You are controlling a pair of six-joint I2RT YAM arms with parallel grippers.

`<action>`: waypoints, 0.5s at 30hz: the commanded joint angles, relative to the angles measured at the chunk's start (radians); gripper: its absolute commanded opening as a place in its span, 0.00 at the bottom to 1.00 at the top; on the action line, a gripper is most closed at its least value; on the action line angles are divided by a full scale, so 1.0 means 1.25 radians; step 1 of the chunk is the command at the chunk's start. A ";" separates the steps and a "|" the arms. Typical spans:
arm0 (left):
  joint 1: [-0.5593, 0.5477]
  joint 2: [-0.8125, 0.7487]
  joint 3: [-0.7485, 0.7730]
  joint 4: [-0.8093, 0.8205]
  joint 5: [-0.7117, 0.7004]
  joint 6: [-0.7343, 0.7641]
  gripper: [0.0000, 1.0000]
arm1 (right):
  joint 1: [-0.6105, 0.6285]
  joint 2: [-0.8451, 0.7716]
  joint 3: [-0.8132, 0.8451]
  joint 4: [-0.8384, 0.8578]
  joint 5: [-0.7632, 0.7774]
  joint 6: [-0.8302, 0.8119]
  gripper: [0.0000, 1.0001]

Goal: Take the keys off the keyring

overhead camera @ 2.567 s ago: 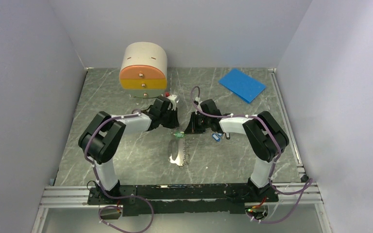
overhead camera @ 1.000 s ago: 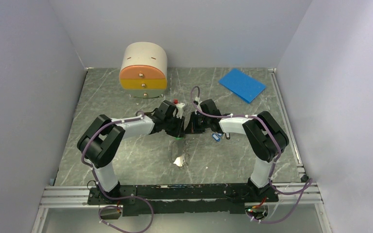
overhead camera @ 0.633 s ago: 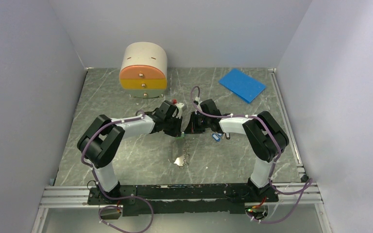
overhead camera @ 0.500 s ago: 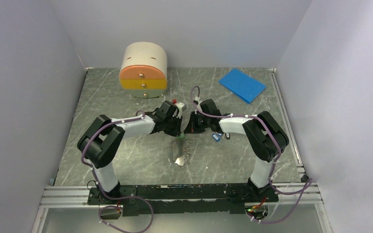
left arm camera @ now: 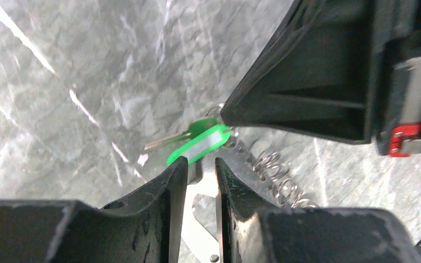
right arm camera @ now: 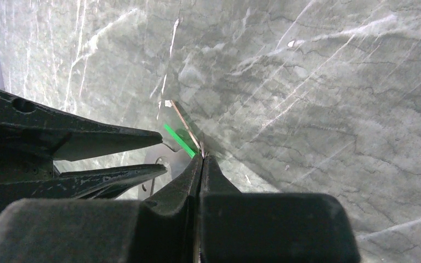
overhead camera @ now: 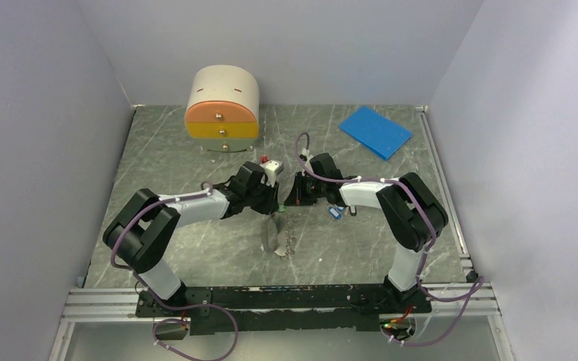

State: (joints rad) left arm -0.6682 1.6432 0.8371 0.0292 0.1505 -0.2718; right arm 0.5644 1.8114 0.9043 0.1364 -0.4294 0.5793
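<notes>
Some way in front of the drawer unit (overhead camera: 222, 105), toward the arm bases and slightly to its right, the two claws meet almost tip to tip low over the counter (overhead camera: 181, 158). Between them are the keys (left arm camera: 200, 145): a bright green tag with a white label strip and a small silvery blade pointing away from the right claw. The right claw (right arm camera: 202, 156) is closed tight, its tips pinching the thin metal at the end of the tag where the keyring (left arm camera: 271, 175) joins it. From there the keyring's thin chain trails farther from the drawer unit, its coils lying on the counter beside a flat silvery plate (overhead camera: 273, 239). The left claw (left arm camera: 202, 163) has its jaws parted by a narrow gap, with the tag's lower end just at their mouth and nothing clamped between them. A small blue tag (overhead camera: 334, 213) lies beside the right arm, farther right of the drawer unit, and a blue pad (overhead camera: 375, 131) lies about level with the drawer unit, well to its right.
</notes>
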 commanded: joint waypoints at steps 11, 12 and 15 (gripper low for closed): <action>-0.011 0.023 0.036 0.089 0.085 -0.026 0.32 | 0.002 -0.041 0.008 0.014 -0.010 -0.004 0.00; -0.012 0.026 0.039 0.086 0.077 -0.029 0.32 | 0.003 -0.041 0.008 0.013 -0.009 -0.004 0.00; -0.013 0.035 0.048 0.076 0.071 -0.036 0.32 | 0.003 -0.040 0.008 0.010 -0.006 -0.005 0.00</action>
State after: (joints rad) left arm -0.6781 1.6684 0.8513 0.1089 0.2382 -0.3012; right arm 0.5644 1.8008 0.9043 0.1356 -0.4294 0.5797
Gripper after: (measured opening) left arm 0.320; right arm 0.019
